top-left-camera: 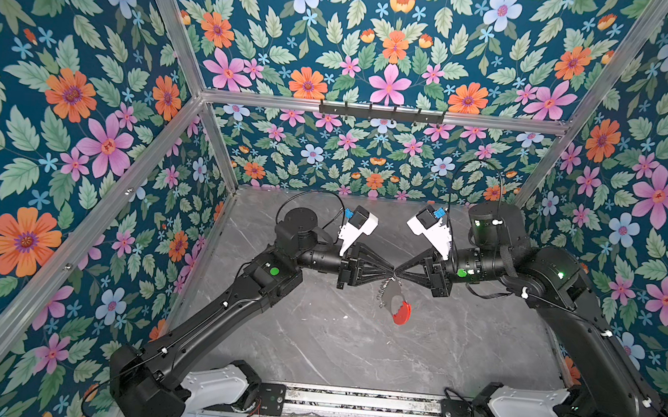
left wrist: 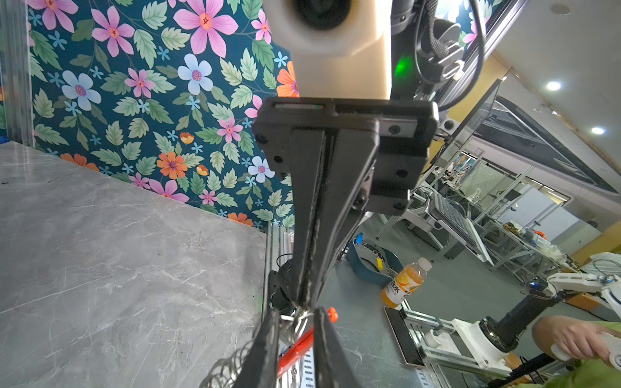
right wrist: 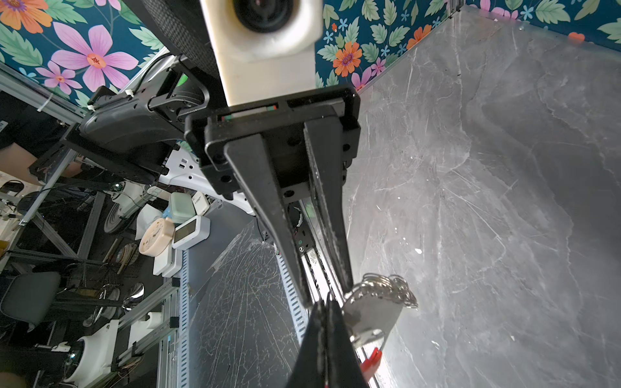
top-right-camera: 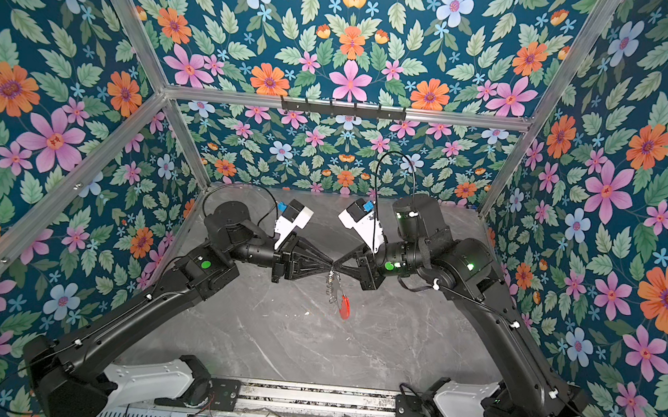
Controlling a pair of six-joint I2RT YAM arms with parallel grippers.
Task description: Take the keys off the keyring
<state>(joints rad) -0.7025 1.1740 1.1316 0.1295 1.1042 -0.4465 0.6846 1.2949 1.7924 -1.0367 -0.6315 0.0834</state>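
grey marble table (top-left-camera: 311,341), flowery walls (top-left-camera: 82,110). above its middle the keyring (top-left-camera: 394,298), a grey crescent plate with red strip (top-left-camera: 402,312) and silver loops (top-left-camera: 383,290), hangs lengthwise downward, red end lowest. right gripper (top-left-camera: 399,273) pinches its top; left gripper (top-left-camera: 389,271) jaws narrowly apart there, grip unclear.

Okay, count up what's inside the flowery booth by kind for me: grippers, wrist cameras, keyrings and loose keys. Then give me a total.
Grippers: 2, the left gripper and the right gripper
Wrist cameras: 2
Keyrings: 1, the keyring, hanging where the two grippers meet
Loose keys: 0 that I can make out
Total: 5
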